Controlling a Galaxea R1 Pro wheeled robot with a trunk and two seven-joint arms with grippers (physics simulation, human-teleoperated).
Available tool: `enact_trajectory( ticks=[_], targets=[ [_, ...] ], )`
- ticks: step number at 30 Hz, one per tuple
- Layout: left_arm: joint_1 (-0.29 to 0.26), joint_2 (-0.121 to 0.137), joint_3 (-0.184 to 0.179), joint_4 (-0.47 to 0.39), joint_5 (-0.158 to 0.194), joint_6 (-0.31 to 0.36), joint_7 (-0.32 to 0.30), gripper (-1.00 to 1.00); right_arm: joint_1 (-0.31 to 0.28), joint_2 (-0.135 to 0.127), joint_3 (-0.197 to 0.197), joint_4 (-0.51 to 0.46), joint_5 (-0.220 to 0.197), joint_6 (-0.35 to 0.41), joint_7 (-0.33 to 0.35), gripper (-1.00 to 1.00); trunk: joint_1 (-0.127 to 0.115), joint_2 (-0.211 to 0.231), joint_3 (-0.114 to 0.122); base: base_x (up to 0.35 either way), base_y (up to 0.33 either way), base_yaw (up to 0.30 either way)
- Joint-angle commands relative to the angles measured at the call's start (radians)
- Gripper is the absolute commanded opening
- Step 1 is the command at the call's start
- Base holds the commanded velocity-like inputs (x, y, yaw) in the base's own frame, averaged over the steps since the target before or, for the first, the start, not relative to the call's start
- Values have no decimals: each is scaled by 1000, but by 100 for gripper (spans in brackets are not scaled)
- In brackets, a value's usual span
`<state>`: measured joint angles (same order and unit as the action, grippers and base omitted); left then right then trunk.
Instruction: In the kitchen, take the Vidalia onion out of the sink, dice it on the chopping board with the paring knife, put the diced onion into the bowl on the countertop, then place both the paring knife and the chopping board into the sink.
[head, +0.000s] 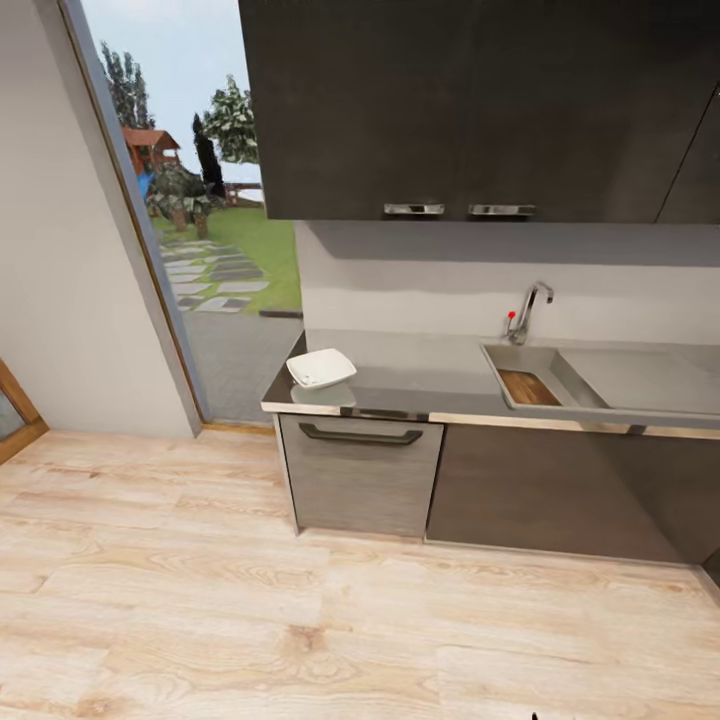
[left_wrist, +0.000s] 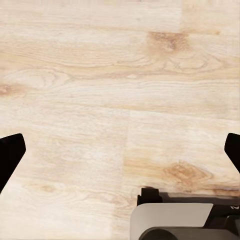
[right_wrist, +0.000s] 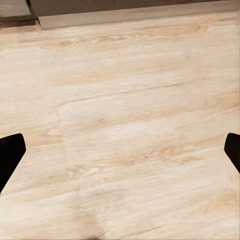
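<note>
Both grippers (left_wrist: 120, 150) (right_wrist: 120, 150) hang spread and empty over floor; chopping board (head: 527, 387) in sink (head: 560, 372) looks stiff, best pinched at its edge.

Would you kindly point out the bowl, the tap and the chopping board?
bowl (head: 321, 367), head view, its white inside.
tap (head: 528, 308), head view, its chrome neck.
chopping board (head: 527, 388), head view, wood showing inside the sink.

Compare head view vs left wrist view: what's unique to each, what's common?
Head view: the countertop with the bowl near its window end, the sink with the chopping board lying inside it, the tap, dark wall cabinets, and a garden window.

Left wrist view: the open left claw, fingertips at the frame edges, and a grey robot part.

Both: the light wooden floor.
</note>
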<state>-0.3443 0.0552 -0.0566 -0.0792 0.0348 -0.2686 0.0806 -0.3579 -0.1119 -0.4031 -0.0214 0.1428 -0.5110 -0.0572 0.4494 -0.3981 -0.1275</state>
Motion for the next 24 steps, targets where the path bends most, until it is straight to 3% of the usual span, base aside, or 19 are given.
enact_trajectory(
  ticks=[1,24],
  targets=[
    [-1,0,-6,1,4,-3,4,100,-1,0,-4,1,11,-3,-6,100,1,-2,0,0,0,0],
    [-1,0,-6,5,4,-3,4,100,-1,0,-5,1,10,-3,-7,100,1,-2,36,0,0,0]
  ],
)
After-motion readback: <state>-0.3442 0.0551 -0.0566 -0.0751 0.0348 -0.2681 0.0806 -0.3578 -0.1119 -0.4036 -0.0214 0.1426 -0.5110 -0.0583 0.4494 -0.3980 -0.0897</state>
